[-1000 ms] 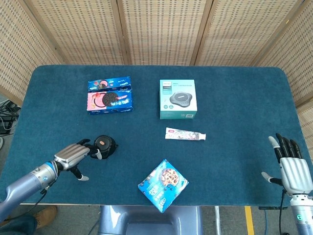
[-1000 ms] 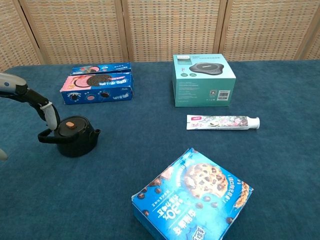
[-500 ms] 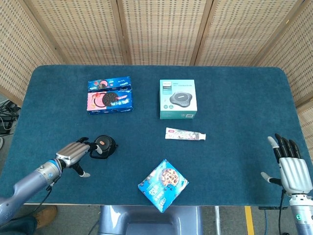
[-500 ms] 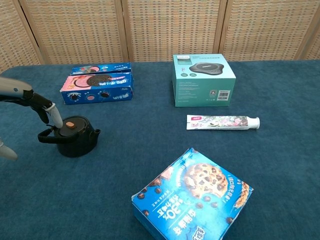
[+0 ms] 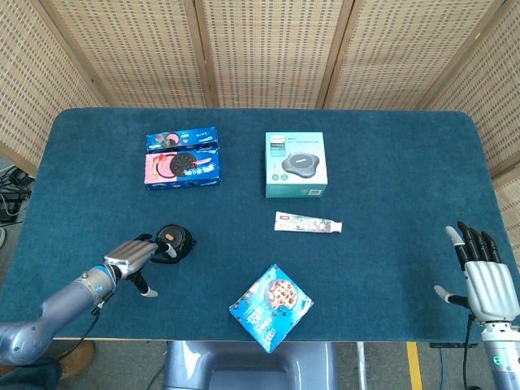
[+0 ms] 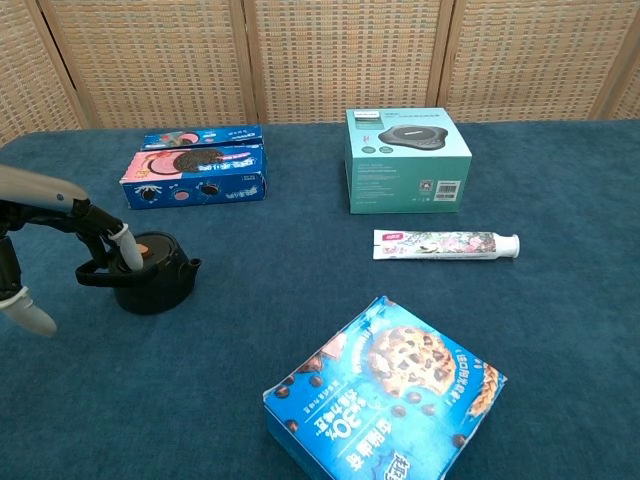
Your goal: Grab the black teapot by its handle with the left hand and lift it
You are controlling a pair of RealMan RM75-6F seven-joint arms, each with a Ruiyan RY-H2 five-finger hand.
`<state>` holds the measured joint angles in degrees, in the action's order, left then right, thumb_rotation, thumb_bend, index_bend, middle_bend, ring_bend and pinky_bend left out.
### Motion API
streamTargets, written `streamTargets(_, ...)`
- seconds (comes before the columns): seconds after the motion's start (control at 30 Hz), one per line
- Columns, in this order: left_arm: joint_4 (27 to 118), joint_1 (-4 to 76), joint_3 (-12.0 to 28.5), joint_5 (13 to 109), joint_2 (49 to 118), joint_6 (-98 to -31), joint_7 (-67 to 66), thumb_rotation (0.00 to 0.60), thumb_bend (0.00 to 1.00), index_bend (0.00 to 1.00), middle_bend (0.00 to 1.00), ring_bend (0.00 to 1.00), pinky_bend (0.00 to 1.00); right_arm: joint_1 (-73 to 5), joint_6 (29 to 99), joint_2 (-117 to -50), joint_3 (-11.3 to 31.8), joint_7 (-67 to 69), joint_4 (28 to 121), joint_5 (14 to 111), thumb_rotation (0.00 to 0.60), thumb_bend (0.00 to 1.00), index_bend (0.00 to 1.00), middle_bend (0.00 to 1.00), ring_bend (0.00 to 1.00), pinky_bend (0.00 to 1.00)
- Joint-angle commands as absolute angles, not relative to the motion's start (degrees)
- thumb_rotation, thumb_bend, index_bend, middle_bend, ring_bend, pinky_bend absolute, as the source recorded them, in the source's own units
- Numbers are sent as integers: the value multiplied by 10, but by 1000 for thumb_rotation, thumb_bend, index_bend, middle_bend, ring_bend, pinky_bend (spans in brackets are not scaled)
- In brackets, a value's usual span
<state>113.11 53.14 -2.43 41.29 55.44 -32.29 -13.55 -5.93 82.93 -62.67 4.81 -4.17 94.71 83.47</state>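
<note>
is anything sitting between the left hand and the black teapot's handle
Nothing visible does. The left hand is already right at the black teapot, fingers over its handle; the cookie boxes and toothpaste lie well away.

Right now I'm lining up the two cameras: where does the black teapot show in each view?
Head view: black teapot lower left, beside the left hand.
Chest view: teapot at the left edge, mid-height.
Shared landmark: the cookie box, farther back on the table.
</note>
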Motion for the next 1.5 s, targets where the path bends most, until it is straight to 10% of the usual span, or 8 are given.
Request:
streamTargets(0.03,1140,550,-43,387,558,-335,-151,600,0,233,211,211,0,-60,829,-627,48,-42,947,835,600,0,0,0,0,0)
streamTargets(1.5,1147,584,-106,331,621,-424,-213,600,0,240,247,241,0,-62,825,-630,46,-48,948,835,600,0,0,0,0,0)
